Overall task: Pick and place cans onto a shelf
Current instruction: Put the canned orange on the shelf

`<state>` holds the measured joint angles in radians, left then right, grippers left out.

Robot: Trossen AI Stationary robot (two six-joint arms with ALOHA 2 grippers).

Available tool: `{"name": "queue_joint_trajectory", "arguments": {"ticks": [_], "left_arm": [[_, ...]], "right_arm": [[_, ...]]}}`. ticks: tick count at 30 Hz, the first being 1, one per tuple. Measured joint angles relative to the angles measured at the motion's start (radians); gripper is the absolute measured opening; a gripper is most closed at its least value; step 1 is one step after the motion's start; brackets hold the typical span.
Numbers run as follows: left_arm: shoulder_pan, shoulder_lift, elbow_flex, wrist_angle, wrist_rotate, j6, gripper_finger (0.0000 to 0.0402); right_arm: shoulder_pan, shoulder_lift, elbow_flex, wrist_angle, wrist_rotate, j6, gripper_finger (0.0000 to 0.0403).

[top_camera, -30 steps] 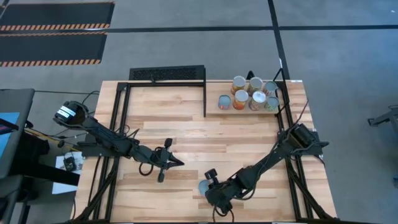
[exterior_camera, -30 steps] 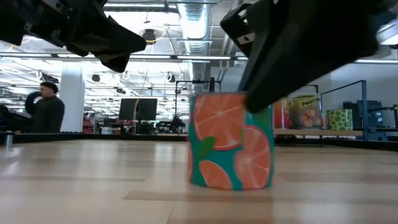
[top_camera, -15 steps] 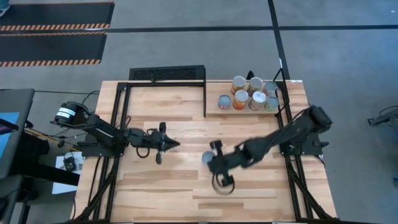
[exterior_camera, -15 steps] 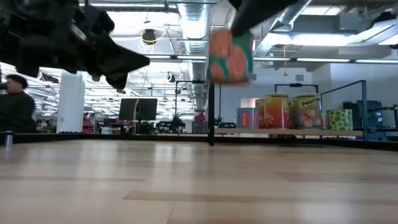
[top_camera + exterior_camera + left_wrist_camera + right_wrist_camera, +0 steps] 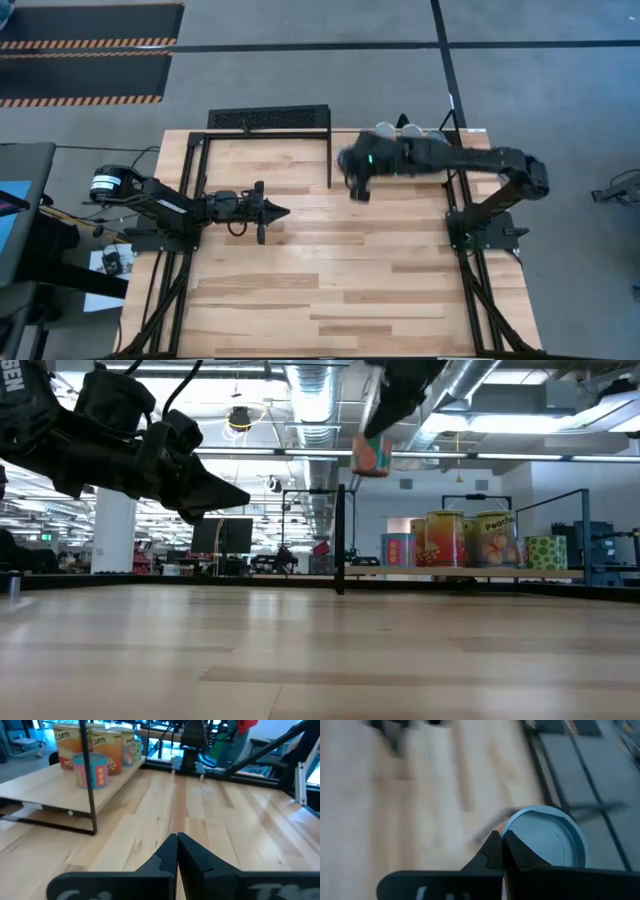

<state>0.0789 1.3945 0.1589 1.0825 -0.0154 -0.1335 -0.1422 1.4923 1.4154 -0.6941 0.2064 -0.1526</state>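
Teal can (image 5: 372,455) w/ orange-slice label

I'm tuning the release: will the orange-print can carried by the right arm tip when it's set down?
Probably not: the can looks squat, with a flat pale-blue lid. Its round wall would likely roll if dropped sideways. The right gripper holds it in the air near the shelf.

Arms: two. End effectors: two, the left end effector (image 5: 177,839) and the right end effector (image 5: 501,840). Surface (image 5: 330,270): one. Shelf (image 5: 500,573): one.

Cans (image 5: 443,540), low view: at least six in all. At least five stand on the shelf and one raised can (image 5: 372,455) is up in the air. High view: only three round tops show past the right arm, the rest covered. Left wrist view: at least five on the shelf. Right wrist view: one pale-blue top.
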Motion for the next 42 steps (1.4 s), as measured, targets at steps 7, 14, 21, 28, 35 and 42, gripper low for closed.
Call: {"name": "queue_joint_trajectory", "arguments": {"ticks": [7, 14, 21, 28, 35, 42], "left_arm": [[0.002, 0.000, 0.000, -0.005, 0.000, -0.001, 0.0000], [0.002, 0.000, 0.000, -0.021, -0.008, 0.003, 0.0000], [0.002, 0.000, 0.000, -0.023, -0.009, 0.005, 0.0000], [0.002, 0.000, 0.000, -0.024, -0.011, 0.005, 0.0000], [0.002, 0.000, 0.000, -0.024, -0.010, 0.004, 0.0000], [0.002, 0.000, 0.000, -0.024, -0.010, -0.001, 0.0000]], "right_arm": [[-0.246, 0.107, 0.088, -0.052, -0.021, -0.066, 0.0005], [-0.386, 0.265, 0.089, -0.019, -0.080, -0.066, 0.0007], [-0.447, 0.366, 0.089, 0.037, -0.139, -0.030, 0.0007], [-0.480, 0.397, 0.089, 0.049, -0.150, 0.003, 0.0007], [-0.496, 0.395, 0.089, 0.049, -0.159, 0.036, 0.0012], [-0.495, 0.395, 0.089, 0.042, -0.184, 0.055, 0.0039]]}}
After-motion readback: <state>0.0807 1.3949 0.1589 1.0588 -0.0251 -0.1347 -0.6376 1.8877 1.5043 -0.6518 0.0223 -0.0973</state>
